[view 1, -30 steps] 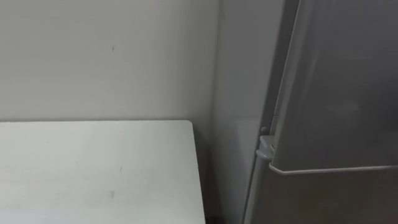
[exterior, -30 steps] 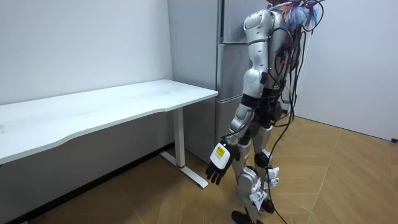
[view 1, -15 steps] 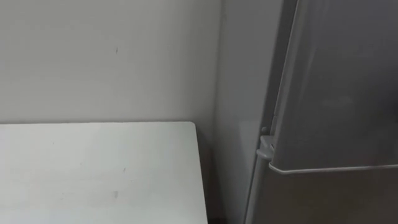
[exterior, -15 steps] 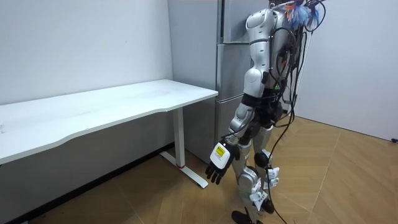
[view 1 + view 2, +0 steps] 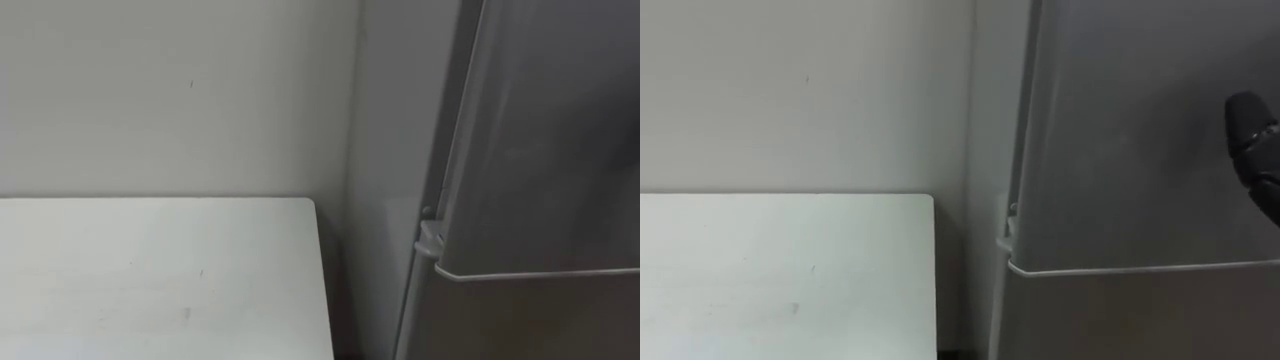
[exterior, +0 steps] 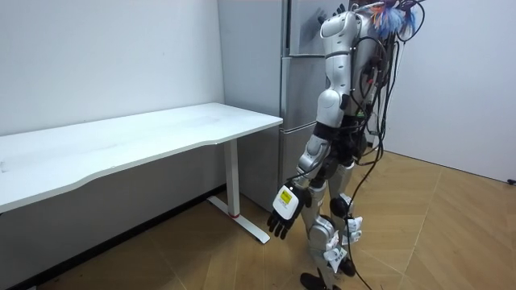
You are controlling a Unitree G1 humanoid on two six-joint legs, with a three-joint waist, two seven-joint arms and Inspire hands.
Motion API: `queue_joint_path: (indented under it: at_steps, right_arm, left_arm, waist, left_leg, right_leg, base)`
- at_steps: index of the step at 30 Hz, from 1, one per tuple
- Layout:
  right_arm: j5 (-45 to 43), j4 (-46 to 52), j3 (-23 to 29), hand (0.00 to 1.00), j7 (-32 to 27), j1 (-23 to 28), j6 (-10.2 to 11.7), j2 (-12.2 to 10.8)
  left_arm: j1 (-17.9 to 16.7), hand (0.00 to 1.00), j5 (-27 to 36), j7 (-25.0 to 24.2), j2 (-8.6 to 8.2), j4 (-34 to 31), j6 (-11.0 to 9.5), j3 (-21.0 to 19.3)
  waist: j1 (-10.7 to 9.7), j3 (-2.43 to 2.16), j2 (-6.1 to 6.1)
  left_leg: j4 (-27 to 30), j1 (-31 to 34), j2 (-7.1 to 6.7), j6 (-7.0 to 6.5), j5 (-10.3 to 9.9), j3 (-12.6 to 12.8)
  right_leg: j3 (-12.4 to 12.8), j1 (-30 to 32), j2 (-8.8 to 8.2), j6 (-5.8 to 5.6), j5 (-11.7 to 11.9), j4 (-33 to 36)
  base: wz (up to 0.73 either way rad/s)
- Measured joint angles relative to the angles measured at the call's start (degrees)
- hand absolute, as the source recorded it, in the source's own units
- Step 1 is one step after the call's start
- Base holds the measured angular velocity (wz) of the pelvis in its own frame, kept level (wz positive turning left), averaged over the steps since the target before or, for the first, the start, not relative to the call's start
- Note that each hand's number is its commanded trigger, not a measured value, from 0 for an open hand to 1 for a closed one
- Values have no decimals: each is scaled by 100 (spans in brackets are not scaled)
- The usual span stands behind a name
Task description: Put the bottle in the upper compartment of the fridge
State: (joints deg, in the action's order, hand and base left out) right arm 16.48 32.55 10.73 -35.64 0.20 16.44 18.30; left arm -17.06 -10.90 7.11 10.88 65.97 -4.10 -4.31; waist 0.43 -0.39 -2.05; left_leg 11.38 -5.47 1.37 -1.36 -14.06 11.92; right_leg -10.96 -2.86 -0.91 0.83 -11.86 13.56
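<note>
The robot was noted standing before the partly open fridge (image 6: 297, 89), with the white table (image 5: 150, 280) at 8 o'clock. The left hand (image 6: 282, 216) was hung low by the thigh, released and holding nothing. The right hand (image 5: 1252, 140) was seen at 3 o'clock against the upper door (image 5: 1120, 120); its grip could not be told. The position of the bottle could not be determined.

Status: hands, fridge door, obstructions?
Left hand open, hanging at side. Right hand at grey fridge's upper door, door ajar. White table beside, not blocking.
</note>
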Motion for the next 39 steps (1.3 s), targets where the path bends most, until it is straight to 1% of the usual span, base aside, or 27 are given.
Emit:
queue_joint_path:
  at_steps: [2,7,11,12,13,14,15,18,21,24,25,27,28,30,33,34,39]
  right_arm:
    - [-70,-1,-8,0,9,-8,0,-1]
    - [-144,-7,-80,0,83,-8,-11,-2]
    - [-153,-19,-129,0,133,-8,-14,-2]
    - [-182,-36,-172,0,133,-9,-12,-2]
    - [-281,-83,-263,0,132,-9,-9,-2]
    - [-320,-107,-273,0,130,-9,-6,-2]
    - [-360,-117,-289,0,129,-15,-4,-2]
    - [-432,-169,-390,0,121,-56,-2,-2]
    - [-1062,-367,-504,0,20,-123,-9,-12]
    - [-1546,-505,-509,0,-2,-142,-50,-14]
    - [-1693,-538,-512,0,0,-177,-111,-13]
    - [-1868,-699,-548,0,-3,-279,-155,-10]
    - [-1995,-791,-558,0,-17,-344,-228,-5]
    - [-2169,-819,-570,0,-124,-378,-355,-6]
    - [-2359,-934,-576,0,-149,-381,-433,-5]
    - [-2362,-934,-590,0,-149,-400,-507,-5]
    - [-2407,-946,-637,0,-114,-528,-660,11]
  left_arm:
    - [0,0,0,5,0,0,1,1]
    - [23,0,-9,7,0,-1,12,3]
    - [16,0,-6,8,0,0,38,8]
    - [17,0,-2,11,1,6,40,38]
    - [14,0,1,10,16,7,43,131]
    - [10,0,2,7,17,7,45,156]
    - [30,0,1,3,21,4,47,226]
    - [74,0,-13,-43,27,19,41,251]
    - [103,0,-123,-47,52,45,47,298]
    - [153,0,-232,-119,77,42,133,337]
    - [179,0,-242,-165,81,43,168,336]
    - [172,0,-241,-207,99,34,209,337]
    - [186,0,-242,-255,119,22,247,340]
    - [213,0,-244,-276,138,-72,282,334]
    - [259,0,-260,-291,150,-91,338,327]
    - [279,0,-277,-310,163,-95,359,325]
    - [271,0,-279,-365,214,-196,395,325]
  waist:
    - [1,6,12]
    - [0,4,27]
    - [3,7,26]
    - [4,23,13]
    - [14,85,-6]
    - [14,93,3]
    - [14,88,-26]
    - [33,83,-52]
    - [82,79,-66]
    - [164,72,-71]
    - [182,71,-75]
    - [223,63,-98]
    - [277,54,-111]
    - [320,41,-127]
    - [320,24,-174]
    - [321,22,-200]
    - [321,32,-246]
  left_leg:
    - [-2,5,0,0,0,-17]
    - [-5,-10,-7,0,0,-97]
    - [-2,-31,-9,1,1,-107]
    - [-2,-54,-8,1,1,-107]
    - [-12,-114,-4,1,1,-106]
    - [-16,-121,-2,1,1,-106]
    - [-50,-119,-2,2,1,-106]
    - [-70,-126,-6,3,2,-105]
    - [-66,-98,-22,13,8,-108]
    - [-59,-93,-18,19,13,-108]
    - [-53,-99,-18,31,23,-108]
    - [-52,-107,-12,41,30,-108]
    - [-48,-110,-7,49,36,-108]
    - [-41,-106,-2,57,40,-113]
    - [-21,-109,5,64,45,-113]
    - [-16,-108,7,67,47,-114]
    - [12,-107,11,68,47,-120]
  right_leg:
    - [-13,0,0,0,0,0]
    - [-29,-23,3,9,6,-1]
    - [-21,-46,7,15,12,-1]
    - [-22,-67,7,15,12,1]
    - [-22,-114,7,15,12,0]
    - [-23,-116,7,14,12,-1]
    - [-24,-110,7,15,12,0]
    - [-25,-101,10,16,13,-4]
    - [-27,-112,35,34,63,-108]
    - [-25,-96,43,41,69,-119]
    - [-25,-87,42,44,70,-119]
    - [-33,-88,28,49,73,-115]
    - [-53,-87,27,52,75,-115]
    - [-81,-89,18,56,77,-125]
    - [-86,-119,28,77,95,-182]
    - [-86,-120,30,83,98,-182]
    - [-112,-121,26,90,107,-185]
  base:
    - [2]
    - [0]
    - [0]
    - [0]
    - [0]
    - [-4]
    - [-4]
    - [-7]
    - [-8]
    - [-3]
    - [0]
    - [-7]
    - [-8]
    - [0]
    - [-1]
    - [0]
    - [2]
